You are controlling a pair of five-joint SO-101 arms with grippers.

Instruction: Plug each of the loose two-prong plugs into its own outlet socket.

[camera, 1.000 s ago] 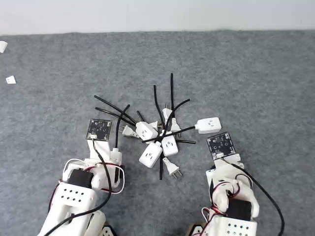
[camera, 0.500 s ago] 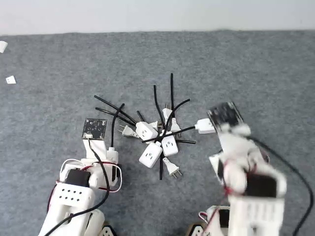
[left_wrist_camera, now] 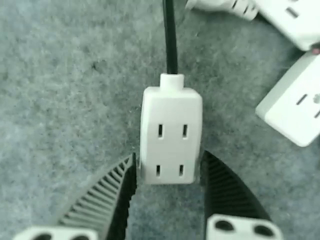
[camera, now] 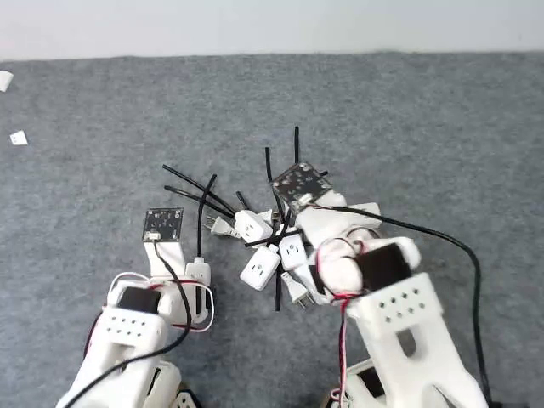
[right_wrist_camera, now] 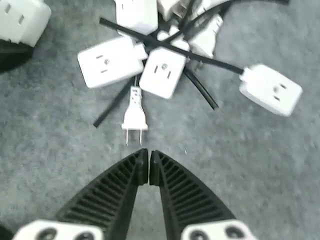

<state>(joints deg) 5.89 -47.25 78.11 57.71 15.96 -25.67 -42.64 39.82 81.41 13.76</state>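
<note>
A pile of white outlet sockets [camera: 260, 266] and black cords lies mid-table. My left gripper [left_wrist_camera: 168, 162] is shut on a separate white socket [left_wrist_camera: 171, 134], its fingers [left_wrist_camera: 117, 195] pressing both sides; in the high view that socket [camera: 198, 272] lies left of the pile. My right gripper [right_wrist_camera: 149, 159] is shut with nothing in it, just short of a loose two-prong plug [right_wrist_camera: 135, 117] whose prongs point at it. Behind that plug lie two sockets [right_wrist_camera: 162, 72] under crossed cords. My right arm [camera: 374, 268] hangs over the pile's right side. Another plug [camera: 219, 226] lies at the pile's left.
A single socket [right_wrist_camera: 270, 90] on its cord lies off to the side of the pile. Two small white scraps [camera: 19, 138] sit at the far left of the grey carpet. A pale wall [camera: 272, 25] bounds the back.
My right arm has swung from the right side of the table leftward over the pile. The left arm has barely shifted, with the socket still at its fingers.
</note>
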